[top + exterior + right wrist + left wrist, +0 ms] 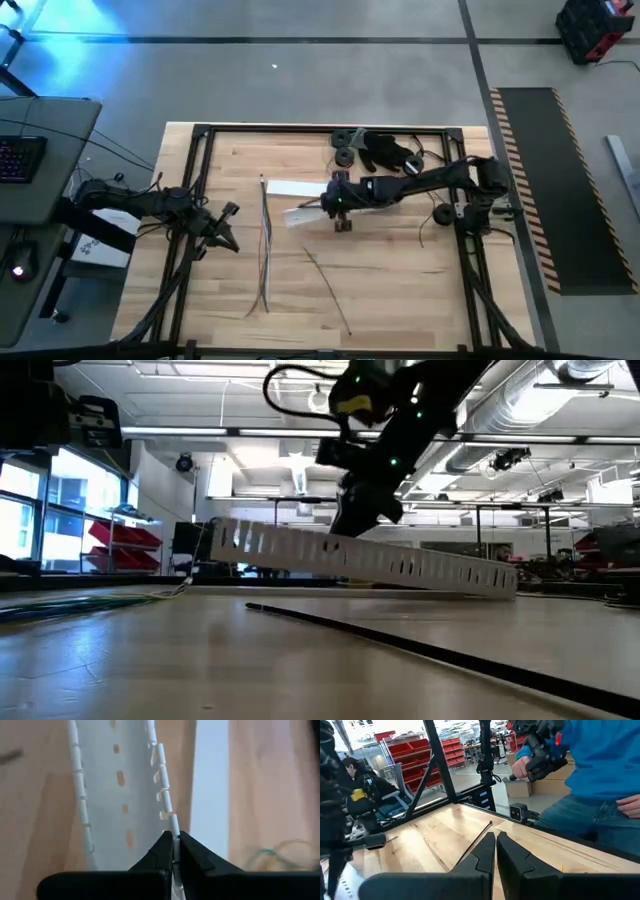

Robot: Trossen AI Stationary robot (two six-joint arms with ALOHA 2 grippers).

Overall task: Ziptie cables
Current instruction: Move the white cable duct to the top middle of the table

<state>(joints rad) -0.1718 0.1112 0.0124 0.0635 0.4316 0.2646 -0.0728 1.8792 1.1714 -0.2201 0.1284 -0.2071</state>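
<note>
**A:** Where are the cables (265, 245)?

**B:** In the high view they lie as a loose bundle of very thin wires of several colours, running lengthwise down the wooden counter (400, 290), left of centre. No tool touches them. A black zip tie (328, 285) lies apart on the counter, to their right.

**A:** How would they handle?

**B:** Judging by how thin they look — light, floppy, and likely to splay or sag if lifted at one end. A hold near the middle of the bundle, gathering all the strands together, seems the safest.

**A:** What is the right arm doing?

**B:** It reaches from the right side toward the centre. The right tool (174, 840) is closed on the edge of a white slotted strip (115, 795), and the low view shows the strip tilted, one end raised off the counter. A second, plain white strip (210, 785) lies just beside it.

**A:** And the left arm?

**B:** It waits over the left edge of the counter, pointed inward. The left tool (495, 842) has its fingers nearly together and holds nothing. Its wrist view also shows a person in a blue top beyond the counter.
</note>
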